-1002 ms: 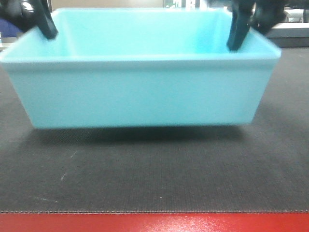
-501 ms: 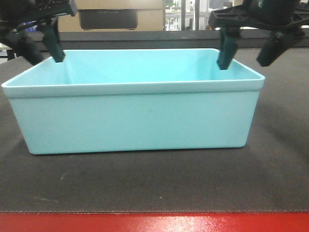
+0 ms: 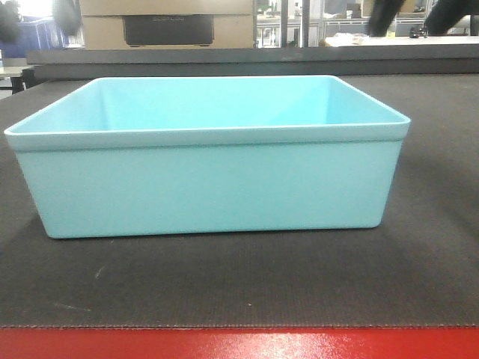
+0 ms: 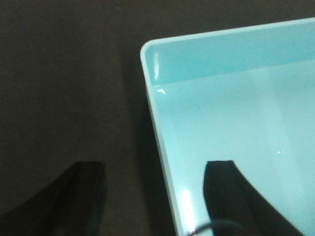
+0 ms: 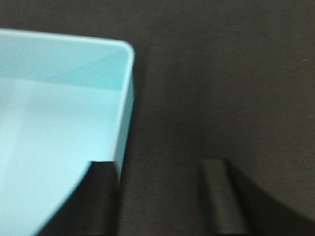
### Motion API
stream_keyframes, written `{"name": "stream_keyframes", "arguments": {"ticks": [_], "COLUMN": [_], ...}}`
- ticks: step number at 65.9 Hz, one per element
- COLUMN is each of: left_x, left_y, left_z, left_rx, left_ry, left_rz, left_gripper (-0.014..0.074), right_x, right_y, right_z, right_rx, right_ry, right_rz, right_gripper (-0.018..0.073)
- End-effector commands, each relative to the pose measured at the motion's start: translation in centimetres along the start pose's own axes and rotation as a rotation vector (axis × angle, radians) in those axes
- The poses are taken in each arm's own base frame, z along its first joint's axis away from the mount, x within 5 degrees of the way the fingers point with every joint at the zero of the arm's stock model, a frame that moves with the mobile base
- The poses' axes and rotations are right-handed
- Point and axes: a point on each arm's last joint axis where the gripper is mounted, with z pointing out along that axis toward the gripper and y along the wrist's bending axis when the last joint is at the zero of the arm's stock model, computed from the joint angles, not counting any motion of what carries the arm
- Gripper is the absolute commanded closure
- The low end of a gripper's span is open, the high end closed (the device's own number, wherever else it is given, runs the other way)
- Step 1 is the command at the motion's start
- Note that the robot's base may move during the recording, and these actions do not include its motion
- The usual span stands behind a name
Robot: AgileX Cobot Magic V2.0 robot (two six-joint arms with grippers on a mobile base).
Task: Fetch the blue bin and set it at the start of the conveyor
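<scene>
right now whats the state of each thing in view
blue bin: upright, empty, resting flat on the belt, not held
conveyor start: bin sitting on it, otherwise bare
left pincer: open, raised clear above the bin's side wall
right pincer: open, raised clear above the bin's side wall

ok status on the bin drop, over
Left gripper and right gripper open, each raised clear above a side wall, gripping nothing. Blue bin flat on the conveyor start, empty. Nothing in the way.

A brown cardboard box [image 3: 166,28] stands at the back, beside bright glazed shelving [image 3: 299,19].
</scene>
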Motion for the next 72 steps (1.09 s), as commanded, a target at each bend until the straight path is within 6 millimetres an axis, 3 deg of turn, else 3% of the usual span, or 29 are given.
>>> {"name": "stream_keyframes", "arguments": {"ticks": [1,9,13,28,45,56,72], "left_x": [0.4,1.9,3.1,7.9,15.4,19.1,22.8], "left_y": [1.1,2.7,3.3,4.9,4.6,4.2,3.7], "left_z": [-2.4,-3.8,-4.3,-5.3,-6.7,-8.3,-11.7], "left_rx": [-0.039,-0.061,-0.072,-0.098,-0.094,-0.086,-0.078], "left_ry": [-0.048,-0.095,-0.123,-0.259,-0.460,-0.639,-0.904], "left_rz": [0.004,-0.038,-0.052,-0.099,-0.090,-0.080,-0.066], "left_gripper": [0.0411,0.0618,0.0711,0.0707,0.0707,0.0707,0.0707], "right_x": [0.0,1.1,2.0,7.2,15.0,18.3,20.0], "right_y": [-1.4,-3.2,-3.8,-4.4,-4.4,-4.1,-3.6], "right_z": [-2.1,-3.0,-3.4,-3.4,-4.5,-7.1,-12.4], "right_rx": [0.034,0.079,0.092,0.121,0.104,0.090,0.075], "right_ry": [-0.044,-0.059,-0.069,-0.113,-0.310,-0.525,-0.828], "right_rz": [0.014,0.045,0.059,0.036,0.017,0.004,-0.013], "right_gripper": [0.0496,0.0729,0.0721,0.0721,0.0721,0.0721,0.0721]}}
